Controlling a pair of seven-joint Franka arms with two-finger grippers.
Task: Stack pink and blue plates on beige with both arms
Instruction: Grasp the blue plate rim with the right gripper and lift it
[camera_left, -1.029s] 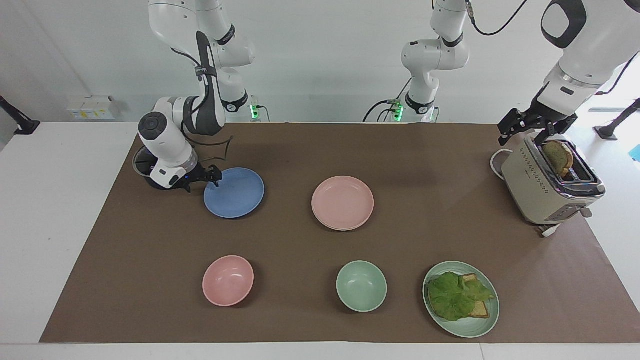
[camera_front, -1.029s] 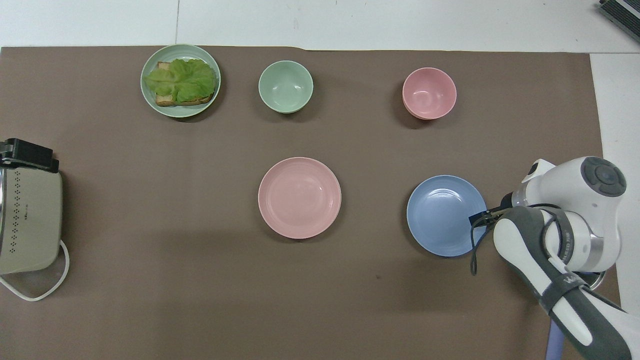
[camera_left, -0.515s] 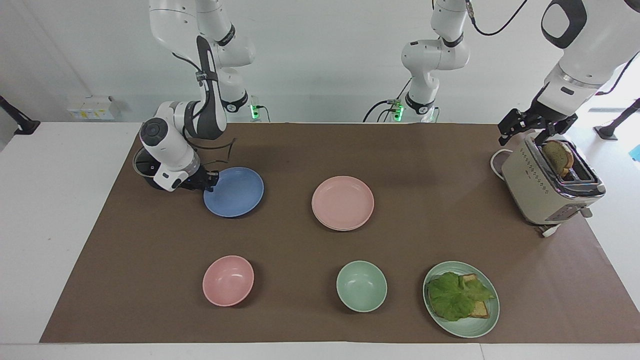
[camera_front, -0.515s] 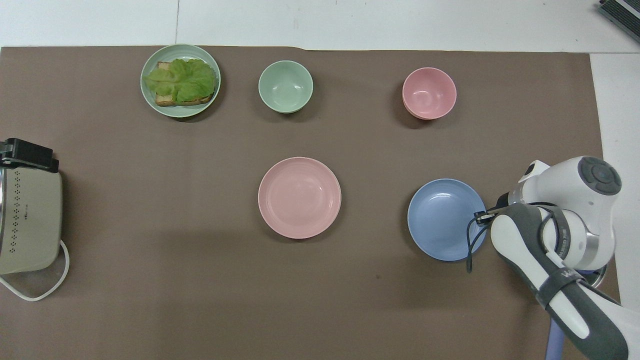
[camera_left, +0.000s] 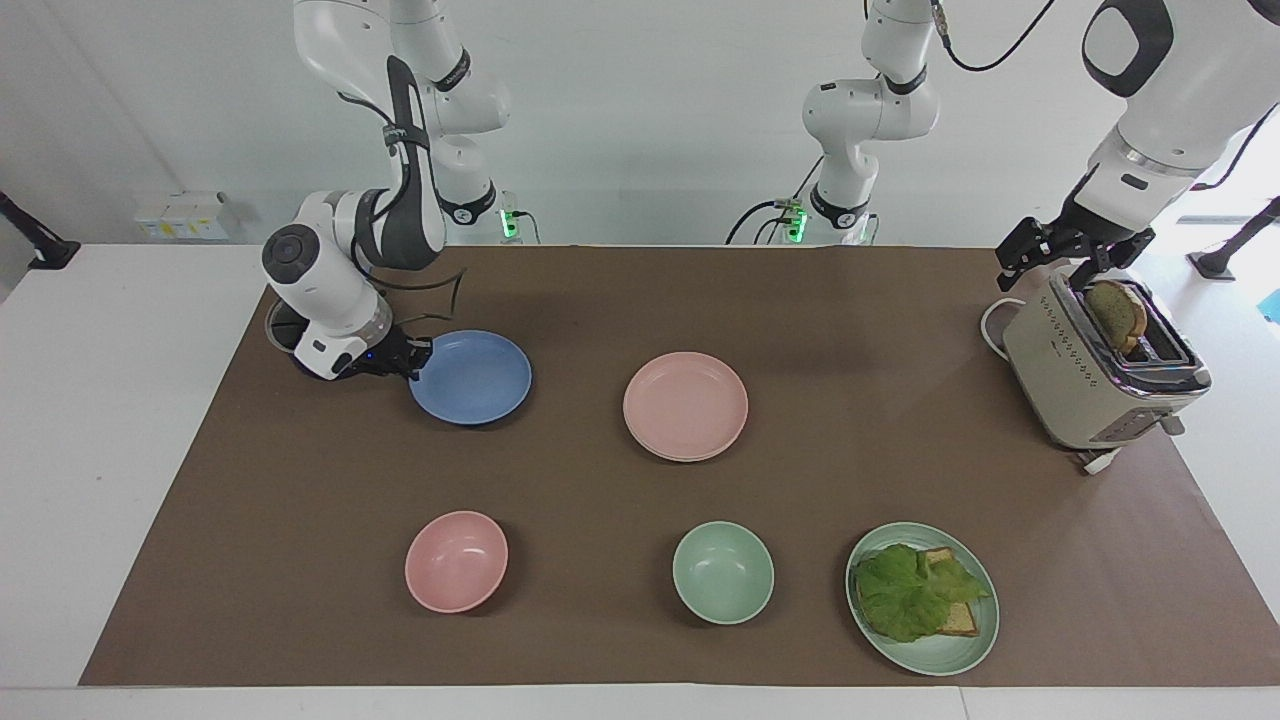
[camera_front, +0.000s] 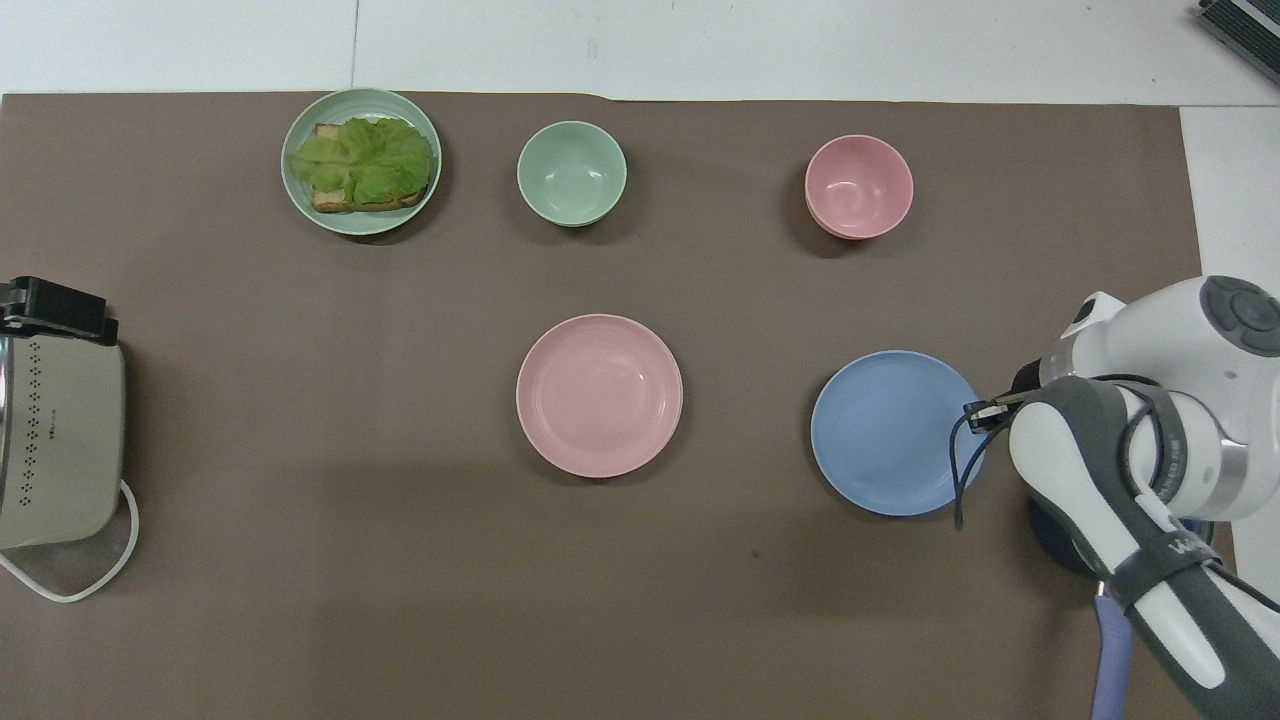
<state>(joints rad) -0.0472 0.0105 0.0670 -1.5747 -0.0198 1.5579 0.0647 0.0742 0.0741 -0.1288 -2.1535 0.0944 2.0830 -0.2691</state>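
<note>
Two arms, yet only your right gripper (camera_left: 412, 358) works: it pinches the blue plate's (camera_left: 471, 377) rim. Carry toward the left arm's end, onto the pink plate (camera_left: 686, 405) (beige rim peeks beneath). Left gripper (camera_left: 1062, 258), wide, waits over the toaster (camera_left: 1100, 375)

Right gripper (camera_left: 415, 357) clamped low; left gripper (camera_left: 1062, 257) raised, open.

1. The right tool (camera_left: 418, 357) closed its fingers on the rim of the blue plate (camera_left: 472, 378) at the edge toward the right arm's end of the tabletop.
2. That gripped edge rose, leaving the blue plate tilted.
3. The right arm's wrist lifted and swung outward.
</note>
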